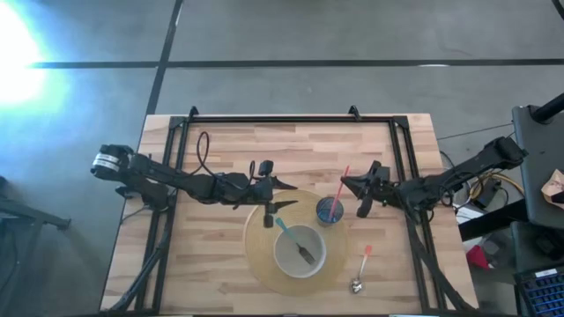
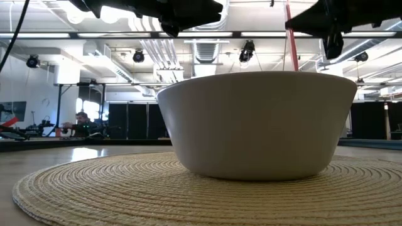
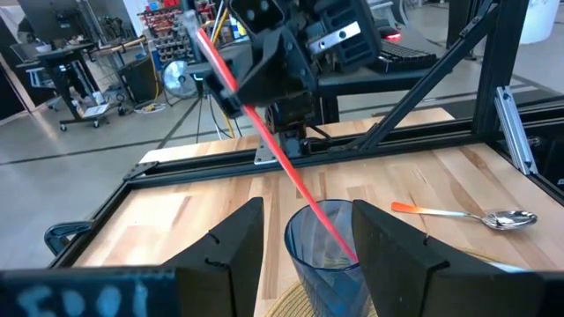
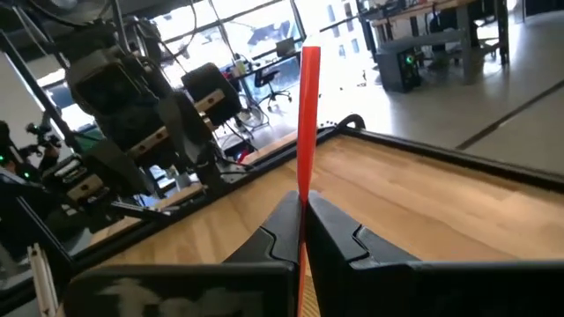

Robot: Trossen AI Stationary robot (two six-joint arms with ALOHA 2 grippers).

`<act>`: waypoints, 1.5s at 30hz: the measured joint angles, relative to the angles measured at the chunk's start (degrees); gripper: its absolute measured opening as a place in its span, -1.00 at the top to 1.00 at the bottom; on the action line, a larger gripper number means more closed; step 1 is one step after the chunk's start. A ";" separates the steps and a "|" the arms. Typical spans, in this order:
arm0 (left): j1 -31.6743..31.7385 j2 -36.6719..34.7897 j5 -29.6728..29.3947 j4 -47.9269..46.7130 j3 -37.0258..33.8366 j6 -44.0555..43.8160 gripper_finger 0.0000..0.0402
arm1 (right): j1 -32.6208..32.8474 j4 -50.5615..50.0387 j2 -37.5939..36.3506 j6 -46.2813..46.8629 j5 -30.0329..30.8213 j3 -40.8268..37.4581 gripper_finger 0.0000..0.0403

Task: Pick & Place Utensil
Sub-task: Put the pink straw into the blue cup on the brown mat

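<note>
Right pincer (image 4: 302, 220) is clenching a thin, stiff red plastic utensil handle (image 4: 309, 123) mid-shaft, lowering it into the blue translucent cup (image 1: 330, 210) at frame centre; it looks light and slippery. Left pincer (image 3: 307, 242) is hanging released.

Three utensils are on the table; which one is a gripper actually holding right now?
The red-handled utensil: the right gripper is shut on its handle, its lower end in the blue cup. The teal-handled fork lies in the white bowl, the orange-handled spoon on bare wood.

My left gripper (image 3: 307, 251) fingers (image 3: 225, 255) spread either side of the blue cup (image 3: 322, 242), red-handled utensil (image 3: 264, 123) slanting into it, held by right gripper (image 3: 264, 84) beyond, orange-handled spoon (image 3: 467, 214) lying beside it on the tabletop (image 3: 176, 220)
</note>
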 joint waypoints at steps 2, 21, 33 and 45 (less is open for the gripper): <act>0.00 0.00 0.00 0.01 0.00 0.00 0.16 | 0.00 1.42 0.05 1.19 0.00 -1.41 0.96; 0.04 0.02 0.00 0.02 0.00 0.02 0.16 | 0.00 7.42 0.10 0.34 -0.04 -7.79 0.96; 0.04 0.02 0.00 0.02 0.00 0.02 0.16 | 0.00 6.83 0.10 -5.22 -0.29 -7.79 0.96; 0.04 0.02 0.00 0.02 0.00 0.02 0.16 | 0.00 6.74 0.10 -5.45 -2.26 -7.79 0.96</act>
